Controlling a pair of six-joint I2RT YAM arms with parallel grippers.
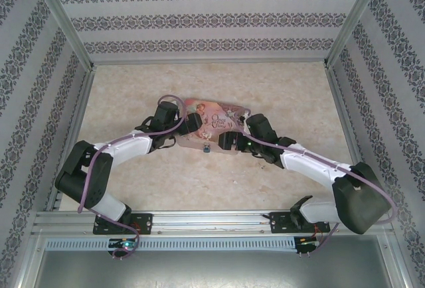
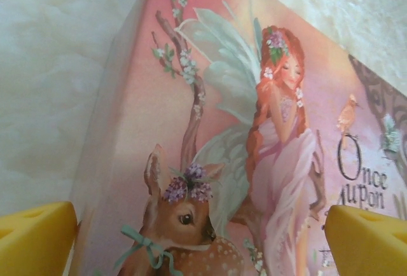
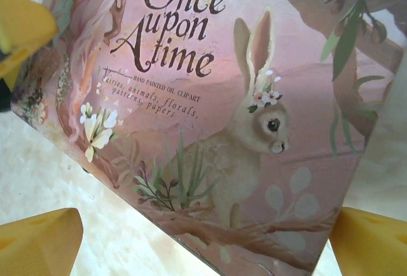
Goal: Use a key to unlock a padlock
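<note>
The padlock (image 1: pixel 207 148) is a tiny blue speck on the near side of a pink illustrated tin (image 1: pixel 216 112). The key is out of view. My left gripper (image 1: pixel 194 125) hangs over the tin's left part. In the left wrist view its yellow fingertips (image 2: pixel 35 238) stand wide apart, and the left gripper (image 2: pixel 200 254) is open above the painted fawn on the lid (image 2: pixel 210 130). My right gripper (image 1: pixel 230 141) is over the tin's near right part. It is the open right gripper (image 3: pixel 203 254), above the rabbit picture on the lid (image 3: pixel 254 130), with nothing between its pads.
The tin lies slanted in the middle of a beige marbled table (image 1: pixel 133 95). Patterned walls (image 1: pixel 212 16) close the table in at the back and both sides. A yellow finger (image 3: pixel 22 25) of the other gripper pokes into the top left of the right wrist view.
</note>
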